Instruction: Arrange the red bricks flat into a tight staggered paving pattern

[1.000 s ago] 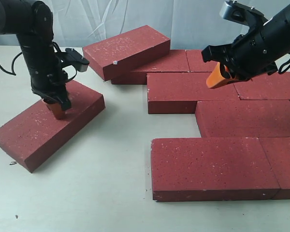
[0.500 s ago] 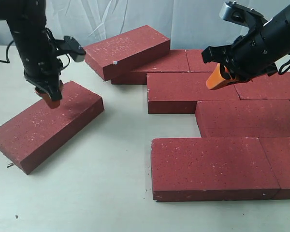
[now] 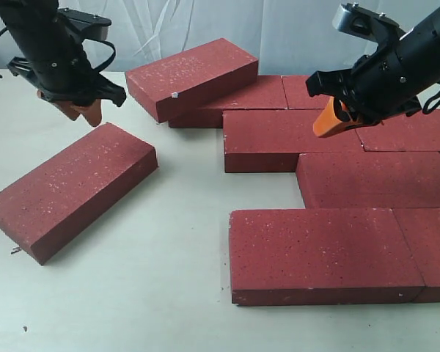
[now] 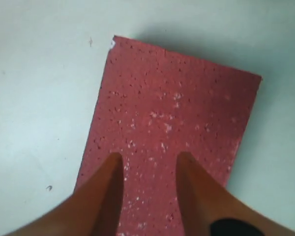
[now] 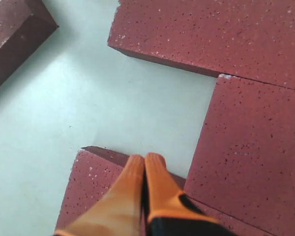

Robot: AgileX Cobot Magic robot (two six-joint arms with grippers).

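A loose red brick (image 3: pixel 73 189) lies flat and angled on the table at the left. My left gripper (image 3: pixel 81 110) hangs open above the brick's far end, clear of it. The left wrist view shows that brick (image 4: pixel 172 113) under the spread left gripper (image 4: pixel 150 160), with nothing between the fingers. Another brick (image 3: pixel 192 76) rests tilted on the back row. Several bricks (image 3: pixel 279 139) lie flat in staggered rows at the right. My right gripper (image 3: pixel 328 121) is shut and empty, hovering over them. In the right wrist view the shut right gripper (image 5: pixel 145 160) sits above a brick corner (image 5: pixel 93 191).
The paved bricks reach the right edge, with a front row (image 3: pixel 315 253) and a middle row (image 3: pixel 367 180). Bare table (image 3: pixel 183 242) lies between the loose brick and the paving. A pale curtain (image 3: pixel 293 29) closes the back.
My left gripper has lifted off the loose brick's far end and moved up and back. The brick stays on the table. The right arm has not moved.
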